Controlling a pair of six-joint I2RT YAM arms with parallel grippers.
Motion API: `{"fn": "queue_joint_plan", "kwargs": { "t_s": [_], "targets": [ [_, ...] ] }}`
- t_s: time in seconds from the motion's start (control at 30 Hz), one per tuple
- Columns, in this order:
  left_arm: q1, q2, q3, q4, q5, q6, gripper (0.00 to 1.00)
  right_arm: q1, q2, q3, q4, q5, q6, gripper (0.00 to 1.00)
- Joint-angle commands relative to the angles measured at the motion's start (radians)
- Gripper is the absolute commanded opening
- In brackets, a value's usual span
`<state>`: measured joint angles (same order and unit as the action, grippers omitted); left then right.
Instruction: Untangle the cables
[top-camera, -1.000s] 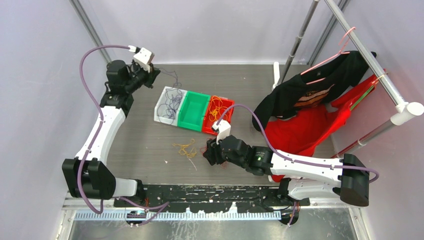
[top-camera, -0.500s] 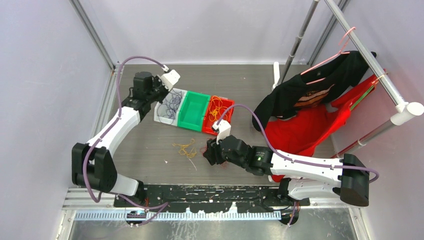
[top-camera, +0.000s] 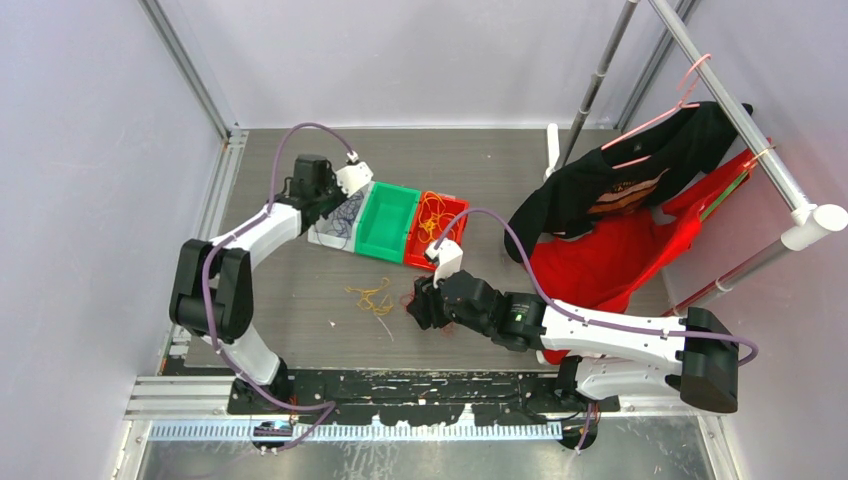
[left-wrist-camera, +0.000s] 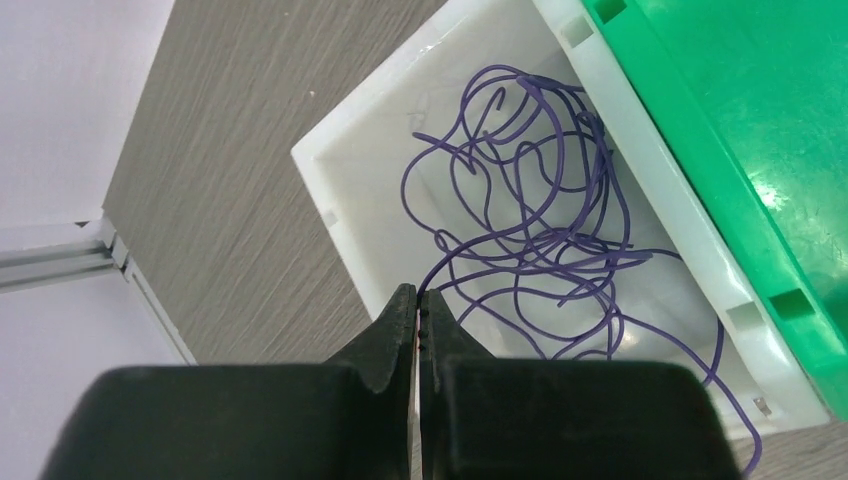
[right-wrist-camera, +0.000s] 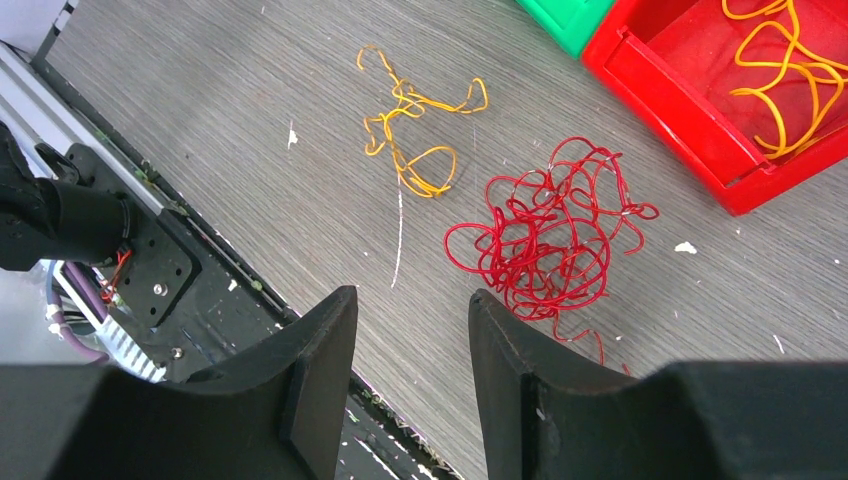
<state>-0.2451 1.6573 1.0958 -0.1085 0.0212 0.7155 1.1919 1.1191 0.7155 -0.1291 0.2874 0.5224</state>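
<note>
Work in two spots. Keeping the left tool (left-wrist-camera: 417, 305) pinched fully closed over the rim of the white bin (left-wrist-camera: 370, 140), right by the purple cables (left-wrist-camera: 540, 210) lying coiled inside it; not being able to tell whether a purple strand is nipped between the tips or merely passing beside them. Holding the right tool (right-wrist-camera: 412, 300) partly spread and empty above the table (right-wrist-camera: 250, 150), hovering near the red cables (right-wrist-camera: 545, 235), bunched in a loose knot just beside the red bin (right-wrist-camera: 680, 110). Leaving a small orange-yellow piece (right-wrist-camera: 415, 130) lying apart on the table, with more orange-yellow cables (right-wrist-camera: 790, 70) sitting in the red bin. Probably going for the red knot next: aiming at an outer loop rather than the dense middle, coming down with one fingertip on either side of a single strand, closing gently, then lifting slowly and watching for the rest dragging along. Avoiding snagging the orange-yellow piece close by, and steering clear of the bin wall while pulling. Possibly pinning the knot with the left tool while drawing the strand free.
</note>
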Motion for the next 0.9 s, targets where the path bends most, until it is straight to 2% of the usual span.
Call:
{"fn": "queue_joint_plan", "kwargs": {
  "t_s": [0.0, 0.23, 0.33, 0.43, 0.5, 0.57, 0.7, 0.83, 0.87],
  "targets": [
    [-0.006, 0.028, 0.019, 0.083, -0.005, -0.008, 0.00, 0.005, -0.024, 0.004, 0.032, 0.020, 0.008, 0.50],
    [-0.015, 0.091, 0.032, 0.057, 0.017, -0.049, 0.00, 0.004, -0.006, 0.012, 0.043, 0.017, -0.029, 0.51],
    [-0.015, 0.105, 0.075, -0.007, 0.028, -0.078, 0.00, 0.005, 0.010, 0.035, 0.046, 0.002, -0.067, 0.52],
    [-0.008, 0.089, 0.161, -0.143, 0.063, -0.120, 0.18, 0.005, 0.042, 0.068, 0.054, -0.019, -0.093, 0.55],
    [0.004, 0.065, 0.211, -0.224, 0.094, -0.142, 0.33, 0.005, 0.079, 0.098, 0.055, -0.028, -0.111, 0.57],
    [0.020, 0.036, 0.255, -0.301, 0.128, -0.162, 0.42, 0.005, 0.126, 0.132, 0.048, -0.039, -0.132, 0.60],
    [0.053, -0.018, 0.347, -0.486, 0.218, -0.184, 0.63, -0.001, 0.252, 0.208, 0.034, -0.064, -0.170, 0.67],
    [0.082, -0.058, 0.448, -0.667, 0.316, -0.211, 0.91, -0.012, 0.401, 0.320, -0.005, -0.112, -0.203, 0.71],
    [0.089, -0.065, 0.475, -0.721, 0.342, -0.214, 0.94, -0.013, 0.437, 0.344, -0.015, -0.117, -0.213, 0.71]
  ]
}}
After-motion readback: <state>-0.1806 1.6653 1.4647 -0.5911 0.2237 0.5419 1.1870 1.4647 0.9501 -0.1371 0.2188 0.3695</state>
